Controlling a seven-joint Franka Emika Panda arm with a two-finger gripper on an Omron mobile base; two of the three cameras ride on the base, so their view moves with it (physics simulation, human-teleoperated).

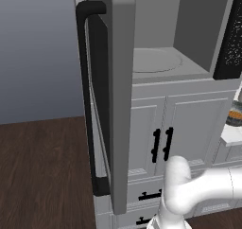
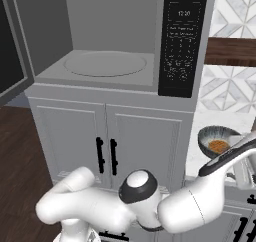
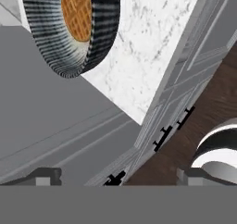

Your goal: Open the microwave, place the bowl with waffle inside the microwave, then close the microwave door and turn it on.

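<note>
Gripper [image 3: 118, 177] fingers [image 3: 46, 176] stand wide apart in the hand view, with nothing between them, the camera rolled so the scene tilts. Beyond them the bowl [image 3: 69, 21] sits on a white marble-veined counter [image 3: 148, 52] near its edge, just beside the tall grey cabinet side; its outside is dark with fine pale ribbing, and a golden gridded waffle [image 3: 76, 10] lies inside. From the right base view the bowl [image 2: 218, 142] rests on the counter to the right of the microwave [image 2: 115, 41]. The microwave door [image 1: 111, 95] is swung open, a grey-framed slab with a long black bar handle [image 1: 87, 95], baring a matte grey cavity and round turntable [image 2: 105, 64]. Grey panelled cabinets [image 2: 107, 141] with short black handles stand below, on dark wood-plank flooring [image 1: 42, 171]. A patterned tile backsplash [image 2: 232, 41] rises behind the counter.
</note>
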